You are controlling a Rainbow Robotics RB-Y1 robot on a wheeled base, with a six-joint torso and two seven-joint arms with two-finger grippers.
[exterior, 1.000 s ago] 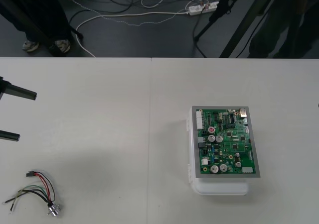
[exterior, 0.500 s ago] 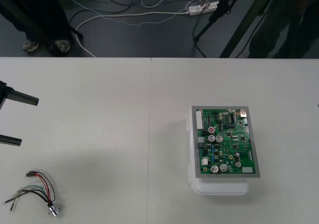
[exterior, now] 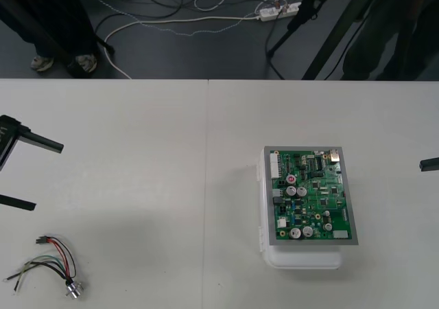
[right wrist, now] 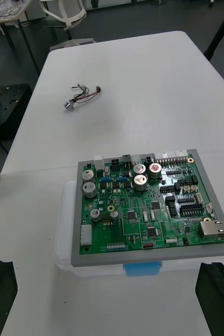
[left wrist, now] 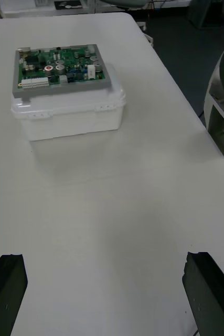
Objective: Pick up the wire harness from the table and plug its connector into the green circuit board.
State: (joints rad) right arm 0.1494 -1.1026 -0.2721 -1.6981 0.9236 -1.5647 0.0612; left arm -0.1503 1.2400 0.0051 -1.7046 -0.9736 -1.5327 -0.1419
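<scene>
The harness (exterior: 49, 262) lies nearest the robot, loose at the near left corner of the table (exterior: 137, 137). Its red, black and green wires curl between the plug (exterior: 42, 240) and the socket (exterior: 73, 290), and the socket is the end closest to the near edge. Neither gripper touches it.

Just beyond it, at the left edge, hangs the left gripper (exterior: 49, 176). Its fingers (exterior: 41, 143) are spread wide with bare table between them, and it is near the harness but apart from it.

Farther in and to the right, well apart from the harness, the board (exterior: 310, 196) sits flat on its base (exterior: 302, 259).

The right gripper (right wrist: 107, 264) is at the right edge, also spread wide and holding nothing. From the front, one black finger (exterior: 429, 163) pokes in level with the far half of the board and is clear of it. In the right wrist view the base is just ahead of that gripper, and the harness lies well beyond the board.

Past the far edge of the table is the floor (exterior: 206, 48), strewn with cables.
</scene>
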